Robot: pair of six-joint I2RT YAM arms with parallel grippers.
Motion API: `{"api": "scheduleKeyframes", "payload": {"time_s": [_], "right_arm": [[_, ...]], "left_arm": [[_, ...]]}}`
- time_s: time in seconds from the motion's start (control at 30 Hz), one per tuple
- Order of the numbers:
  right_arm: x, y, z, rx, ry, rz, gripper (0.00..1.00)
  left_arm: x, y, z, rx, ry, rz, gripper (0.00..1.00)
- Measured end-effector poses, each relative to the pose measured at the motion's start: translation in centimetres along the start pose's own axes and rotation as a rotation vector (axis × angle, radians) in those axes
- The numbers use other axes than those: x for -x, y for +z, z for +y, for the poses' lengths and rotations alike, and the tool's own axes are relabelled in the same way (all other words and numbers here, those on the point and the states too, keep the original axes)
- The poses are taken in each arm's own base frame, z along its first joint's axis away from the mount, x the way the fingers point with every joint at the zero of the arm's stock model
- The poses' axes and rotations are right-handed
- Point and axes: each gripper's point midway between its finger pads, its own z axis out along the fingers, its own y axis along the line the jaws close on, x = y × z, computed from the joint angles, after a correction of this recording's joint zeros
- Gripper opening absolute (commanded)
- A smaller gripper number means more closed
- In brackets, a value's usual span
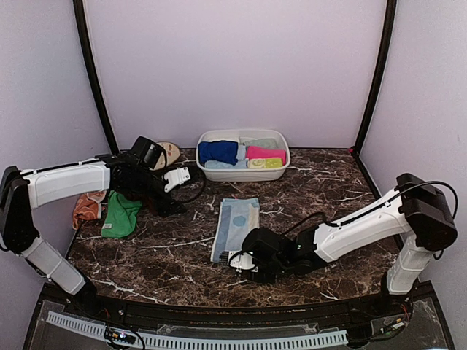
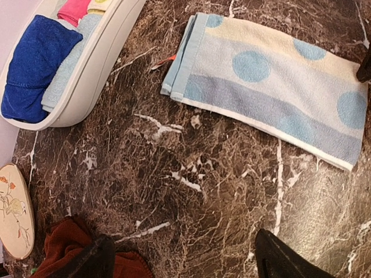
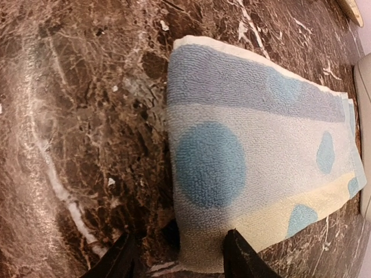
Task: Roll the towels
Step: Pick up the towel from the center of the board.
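A pale towel with blue dots (image 1: pixel 235 227) lies flat, folded into a long strip, in the middle of the marble table (image 1: pixel 321 189). My right gripper (image 1: pixel 228 259) is low at its near end. In the right wrist view the open jaws of that gripper (image 3: pixel 177 243) straddle the towel's (image 3: pixel 255 150) near corner: one finger is over the cloth, the other stands on bare marble just off its edge. My left gripper (image 1: pixel 169 204) hangs open over bare marble (image 2: pixel 182 243), with a rust-brown towel (image 2: pixel 69 249) beside one finger. A green towel (image 1: pixel 120 215) lies loose at the left.
A white oval tub (image 1: pixel 244 176) at the back holds rolled towels: royal blue (image 1: pixel 218 152), pink (image 1: pixel 265 153), light blue and yellow-green. A cream plate with a leaf pattern (image 1: pixel 169 153) sits behind the left arm. The rust-brown towel (image 1: pixel 87 208) lies under the left arm.
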Motion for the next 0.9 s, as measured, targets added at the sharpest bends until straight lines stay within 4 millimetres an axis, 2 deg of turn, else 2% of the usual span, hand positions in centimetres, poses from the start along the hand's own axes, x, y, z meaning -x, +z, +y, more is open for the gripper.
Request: {"api": "scheduleKeyframes", "payload": {"time_s": [0.17,0.27,0.4,0.53,0.73,0.83,0.9], "right_arm": [[-0.2,0.8,-0.4,0.021,0.052,-0.003,0.26],[-0.2,1.2,-0.6,0.039,0.09,-0.004,0.14],[0.0,1.7,-0.9,0.076,0.143,-0.001,0.0],[0.3,1.6,-1.5,0.142,0.236,-0.011,0.0],[0.4,1.2,-1.9,0.317,0.416,-0.031,0.0],[0.9,1.0,-1.9,0.443,0.531,-0.053,0.0],[1.0,1.0,-1.8,0.514,0.597,-0.056,0.0]], "left_arm": [[-1.5,0.6,-0.6,-0.006,0.055,0.038,0.8],[-1.7,0.6,-0.8,-0.016,0.08,0.042,0.76],[-1.9,0.8,-1.7,-0.063,0.11,0.04,0.78],[-2.2,1.4,-3.7,-0.172,0.111,0.029,0.79],[-1.4,1.3,-6.3,-0.295,0.124,-0.019,0.59],[0.2,1.4,-8.3,-0.37,0.163,-0.038,0.6],[1.1,1.5,-10.0,-0.416,0.193,-0.055,0.64]]}}
